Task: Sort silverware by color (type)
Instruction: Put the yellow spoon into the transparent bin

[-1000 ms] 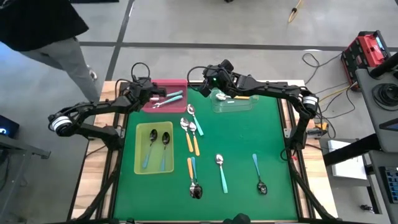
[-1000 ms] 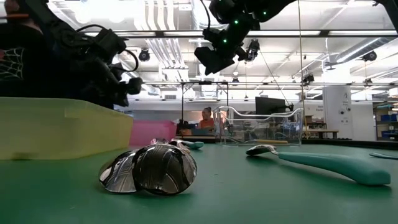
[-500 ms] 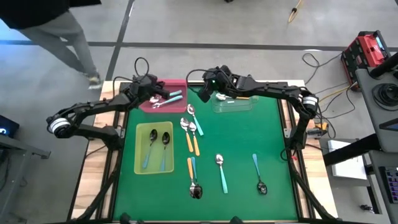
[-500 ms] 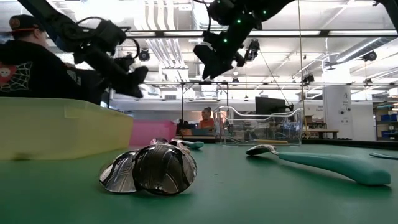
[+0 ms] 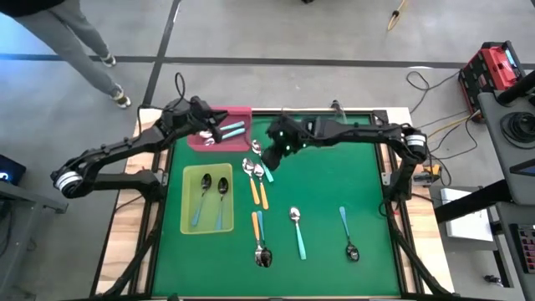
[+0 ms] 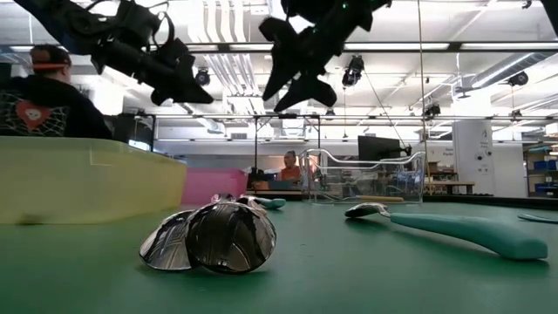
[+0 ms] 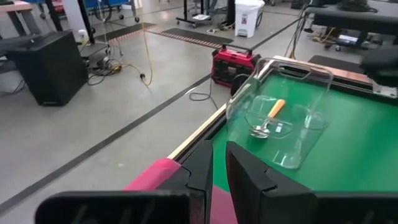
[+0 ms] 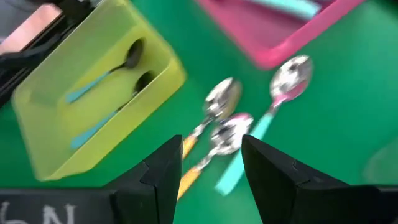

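Right gripper (image 5: 269, 156) over the loose spoons (image 5: 257, 170)

Your right fingers (image 8: 163, 169) are spread and empty above the cluster beside the pink tray (image 5: 238, 112), likely lining up a pick. The left gripper (image 5: 207, 127) hangs over that tray (fingers nearly together, holding nothing); sorted spoons lie in the yellow tray (image 5: 185, 201).

Three trays stand on the counter (image 5: 368, 201): one pink (image 5: 238, 112), one clear (image 7: 283, 124), one yellow-green (image 5: 187, 226). The yellow-green tray holds two spoons (image 5: 212, 191), the pink seemingly two, the clear one. About eight spoons lie loose on the green.
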`<state>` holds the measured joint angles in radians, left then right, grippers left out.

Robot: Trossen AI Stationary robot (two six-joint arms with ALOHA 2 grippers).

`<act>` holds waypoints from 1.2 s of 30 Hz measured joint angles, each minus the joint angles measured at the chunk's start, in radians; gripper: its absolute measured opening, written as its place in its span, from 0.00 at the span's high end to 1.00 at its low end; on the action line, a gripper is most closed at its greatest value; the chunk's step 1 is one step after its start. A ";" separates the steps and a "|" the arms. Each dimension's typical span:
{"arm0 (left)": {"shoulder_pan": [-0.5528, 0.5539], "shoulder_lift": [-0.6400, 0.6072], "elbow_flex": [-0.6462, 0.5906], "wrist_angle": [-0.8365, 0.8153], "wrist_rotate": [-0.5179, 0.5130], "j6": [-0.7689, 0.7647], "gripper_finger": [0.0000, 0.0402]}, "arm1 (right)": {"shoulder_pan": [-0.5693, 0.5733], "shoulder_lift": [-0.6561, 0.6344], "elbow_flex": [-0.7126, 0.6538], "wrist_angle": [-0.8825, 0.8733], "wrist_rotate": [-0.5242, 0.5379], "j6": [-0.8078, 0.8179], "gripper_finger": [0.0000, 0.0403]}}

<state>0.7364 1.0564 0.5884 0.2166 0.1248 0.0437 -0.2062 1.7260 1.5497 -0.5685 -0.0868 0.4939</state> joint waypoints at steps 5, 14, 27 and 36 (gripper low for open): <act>-0.002 -0.022 -0.001 -0.007 0.058 -0.001 0.93 | 0.087 0.000 0.000 -0.012 0.000 0.125 0.62; -0.003 -0.051 -0.001 -0.002 0.189 -0.003 0.93 | 0.200 0.000 0.000 -0.011 0.049 0.314 0.64; -0.003 -0.118 -0.002 0.014 0.193 -0.003 0.93 | 0.234 0.043 0.000 0.036 0.221 0.365 0.64; -0.003 -0.126 -0.002 0.012 0.193 -0.027 0.93 | 0.223 0.176 0.047 0.048 0.246 0.305 0.64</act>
<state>0.7330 0.9302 0.5869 0.2281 0.3180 0.0166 0.0173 1.9022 1.5970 -0.5203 0.1593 0.7992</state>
